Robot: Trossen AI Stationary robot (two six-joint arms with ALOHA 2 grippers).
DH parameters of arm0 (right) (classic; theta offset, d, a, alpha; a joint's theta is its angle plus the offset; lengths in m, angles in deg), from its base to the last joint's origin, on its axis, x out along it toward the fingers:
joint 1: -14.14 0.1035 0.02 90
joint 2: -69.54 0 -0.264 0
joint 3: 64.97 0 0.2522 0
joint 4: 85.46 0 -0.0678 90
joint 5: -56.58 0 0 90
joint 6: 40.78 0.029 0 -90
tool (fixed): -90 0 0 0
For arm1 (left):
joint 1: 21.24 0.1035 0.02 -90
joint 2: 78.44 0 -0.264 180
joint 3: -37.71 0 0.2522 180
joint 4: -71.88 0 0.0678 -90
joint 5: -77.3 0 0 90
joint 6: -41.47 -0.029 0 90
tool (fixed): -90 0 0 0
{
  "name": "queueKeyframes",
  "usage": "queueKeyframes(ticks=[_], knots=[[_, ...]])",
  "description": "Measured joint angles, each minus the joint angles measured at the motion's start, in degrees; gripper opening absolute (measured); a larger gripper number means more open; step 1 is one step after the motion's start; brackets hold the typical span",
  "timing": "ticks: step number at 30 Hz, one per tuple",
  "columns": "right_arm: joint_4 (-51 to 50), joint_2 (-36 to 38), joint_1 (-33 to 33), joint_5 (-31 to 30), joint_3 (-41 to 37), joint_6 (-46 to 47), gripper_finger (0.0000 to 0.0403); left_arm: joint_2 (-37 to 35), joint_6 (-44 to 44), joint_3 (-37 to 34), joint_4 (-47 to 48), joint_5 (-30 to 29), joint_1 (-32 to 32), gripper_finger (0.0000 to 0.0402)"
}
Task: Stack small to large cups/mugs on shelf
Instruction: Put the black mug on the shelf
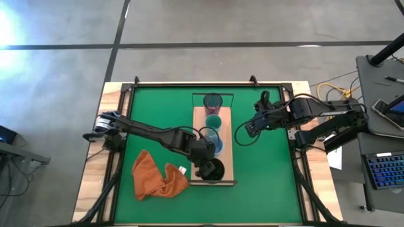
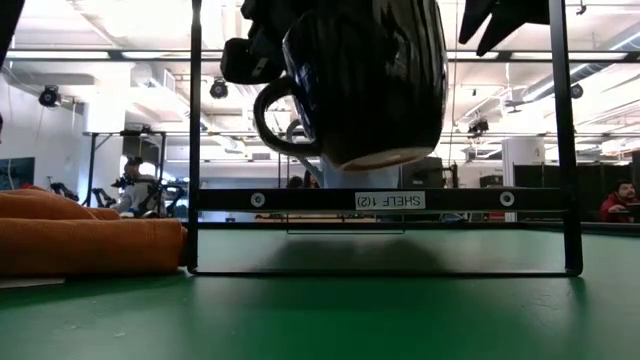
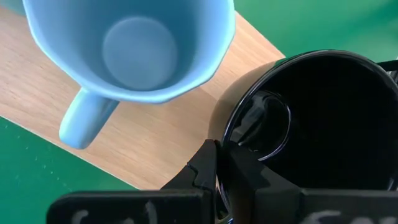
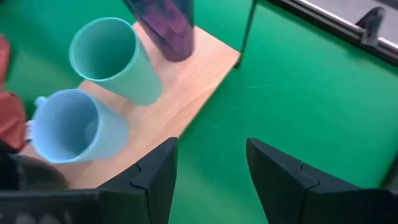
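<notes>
At shelf near end: left tool grips black mug rim.

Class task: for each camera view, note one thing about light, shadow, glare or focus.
High view: bright glare on the floor at upper left. Low view: black mug is backlit by ceiling lights, casting a shadow under the shelf. Left wrist view: highlights glint on the mug's rim. Right wrist view: the right pincer looks sharp.
</notes>
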Motion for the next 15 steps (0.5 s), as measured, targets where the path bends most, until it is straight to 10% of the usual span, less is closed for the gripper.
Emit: queueKeyframes(ticks=[15], knots=[[0.61,0.0,0.22,0.22,0.19,1.1,0.0185,-0.02,-1.7,-1.59,-2.82,0.89,0.53,0.0029]])
